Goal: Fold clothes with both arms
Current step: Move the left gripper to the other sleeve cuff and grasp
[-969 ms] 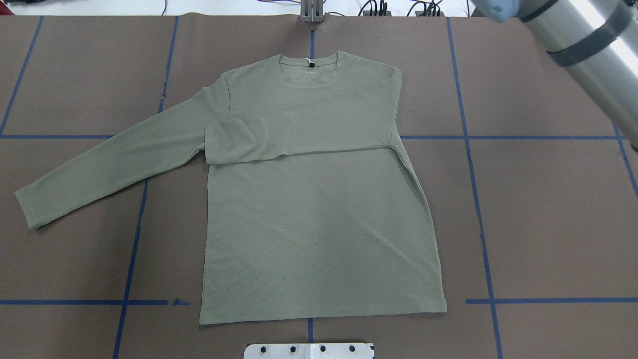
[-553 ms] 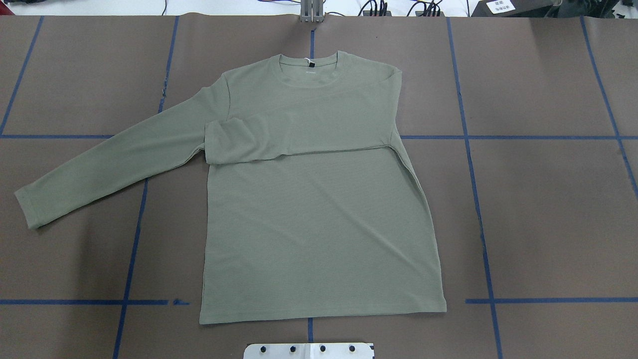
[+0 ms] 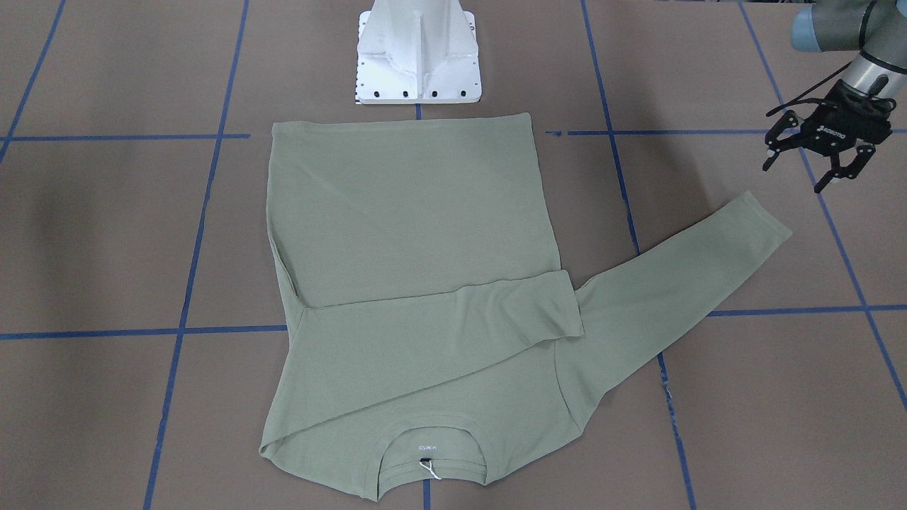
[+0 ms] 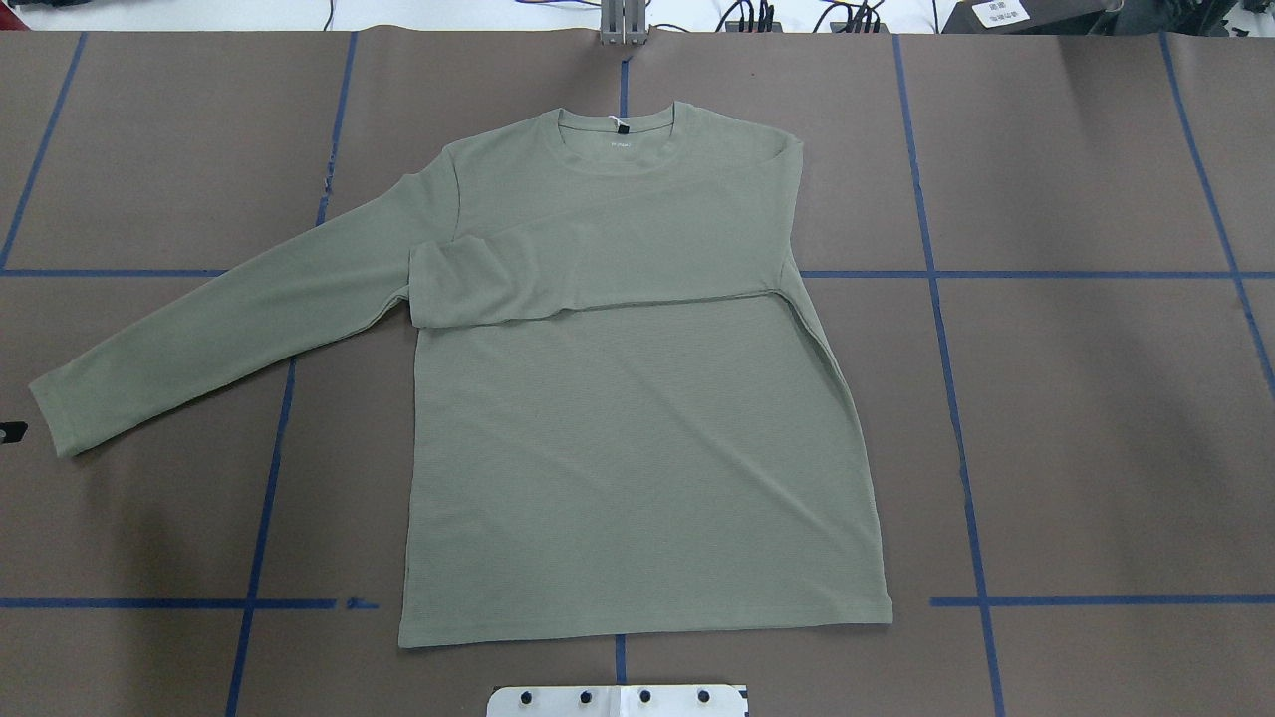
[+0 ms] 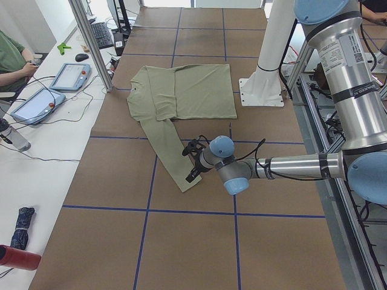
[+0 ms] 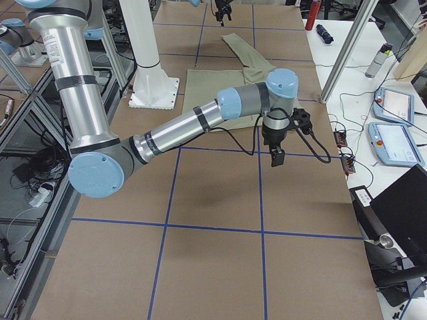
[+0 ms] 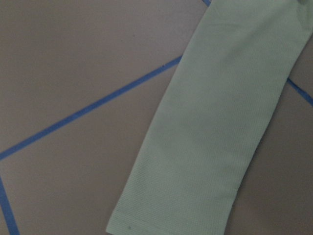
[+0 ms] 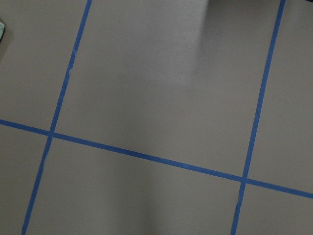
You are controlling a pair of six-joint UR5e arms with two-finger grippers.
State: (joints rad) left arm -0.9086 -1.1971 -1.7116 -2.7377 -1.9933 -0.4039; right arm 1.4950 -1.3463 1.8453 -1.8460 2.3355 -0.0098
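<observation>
At the far left of the overhead view, the left gripper (image 3: 797, 173) hovers just beside the cuff (image 4: 55, 423) of the outstretched sleeve (image 4: 199, 334). It is above the table (image 4: 1096, 448) and touches no cloth. Its two fingers are spread apart and hold nothing, a stance that suits coming down over the cuff edge. The left wrist camera looks straight down at that sleeve end, which suggests the arm is lining up a grasp.

Moving rightward, the sage-green shirt (image 4: 637, 448) lies flat in the middle of the table, with its neck at the far edge and its hem towards the white pedestal base (image 4: 618, 700). The other sleeve (image 4: 598, 259) is already folded across the chest, its cuff reaching the left side seam. Judging from this, the sleeve folds are half done and the left sleeve comes next.

Further right is brown table crossed by blue tape lines (image 4: 931, 299). The right gripper (image 6: 275, 155) appears only in the side view, hanging above the table well apart from the shirt, probably parked clear of the left arm. Its fingers are parted.
</observation>
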